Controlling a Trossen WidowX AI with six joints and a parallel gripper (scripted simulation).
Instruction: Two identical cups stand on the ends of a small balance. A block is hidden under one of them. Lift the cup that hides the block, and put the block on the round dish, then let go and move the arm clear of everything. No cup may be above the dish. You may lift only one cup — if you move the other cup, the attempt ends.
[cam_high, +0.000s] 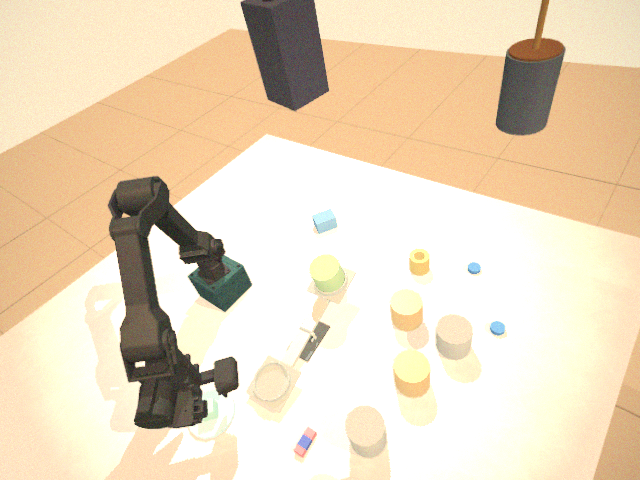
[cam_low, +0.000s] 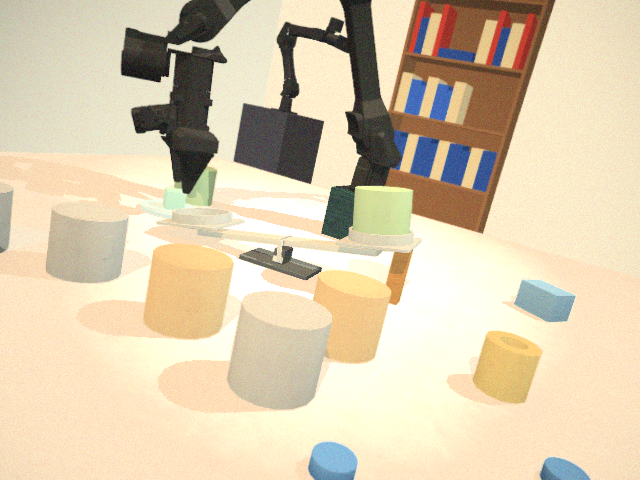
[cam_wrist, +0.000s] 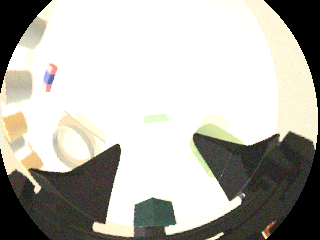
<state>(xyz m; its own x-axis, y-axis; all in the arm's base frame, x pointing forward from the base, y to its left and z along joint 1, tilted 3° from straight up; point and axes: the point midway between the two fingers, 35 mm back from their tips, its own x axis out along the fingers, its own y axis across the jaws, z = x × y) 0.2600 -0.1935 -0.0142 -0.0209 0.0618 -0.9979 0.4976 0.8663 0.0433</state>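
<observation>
My gripper (cam_low: 189, 181) (cam_wrist: 158, 160) is open and points down over the round pale dish (cam_low: 149, 208) (cam_high: 225, 419) near the arm's base. A small light green block (cam_low: 174, 198) (cam_wrist: 155, 119) (cam_high: 209, 411) rests on the dish just under the fingertips, free of them. One light green cup (cam_low: 203, 187) stands on the table right behind the gripper, beside the dish. The other light green cup (cam_high: 326, 272) (cam_low: 383, 209) stands on the far pad of the balance (cam_high: 312, 341) (cam_low: 279, 256). The near pad (cam_high: 272, 383) (cam_low: 201, 215) (cam_wrist: 70, 143) is bare.
Orange cylinders (cam_high: 406, 308) (cam_high: 411, 372) and grey cylinders (cam_high: 453, 336) (cam_high: 365, 429) stand right of the balance. An orange ring (cam_high: 419, 261), blue discs (cam_high: 474, 267) (cam_high: 496, 327), a light blue block (cam_high: 324, 221) and a red-blue block (cam_high: 305, 442) lie about. A teal box (cam_high: 221, 285) stands behind the balance.
</observation>
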